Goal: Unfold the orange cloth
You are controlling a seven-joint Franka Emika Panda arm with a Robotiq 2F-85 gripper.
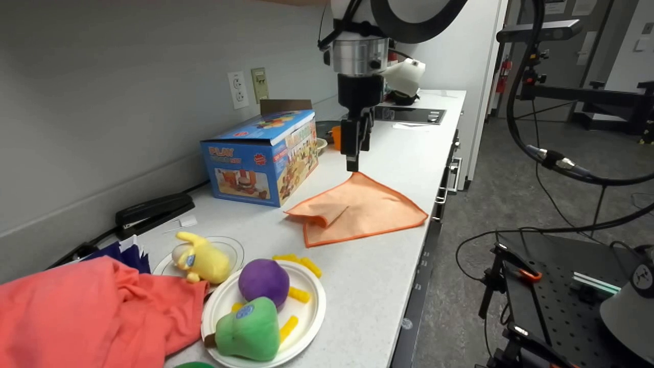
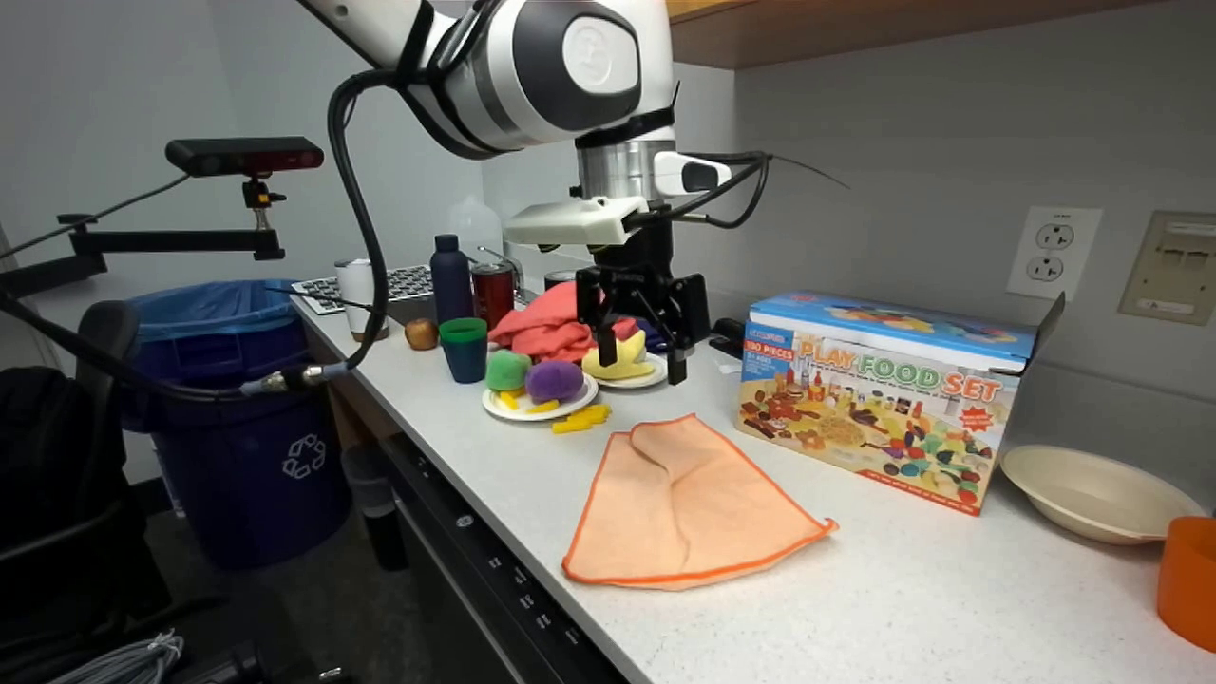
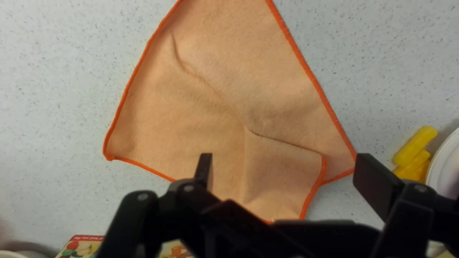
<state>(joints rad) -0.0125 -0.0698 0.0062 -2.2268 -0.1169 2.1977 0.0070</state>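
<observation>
Unfolding's mostly done, I'd say: the orange cloth (image 2: 698,503) lies on the speckled tabletop (image 2: 912,589) nr the Play Food Set box (image 2: 869,399), w/ a turned-over flap (image 3: 281,170) left to flatten. My pincer (image 2: 642,367) is wide apart & empty above it. Rm has a gray wall (image 2: 883,190), blue recycling bin (image 2: 252,465).

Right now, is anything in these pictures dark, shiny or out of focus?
In the wrist view, the pincer is nearly black and looks slightly soft, while the orange cloth shows its creases clearly; in an exterior view, the metal collar above the pincer shines; in an exterior view, the floor by the blue bin is very dark, yet the big lettering on the box is readable.
</observation>
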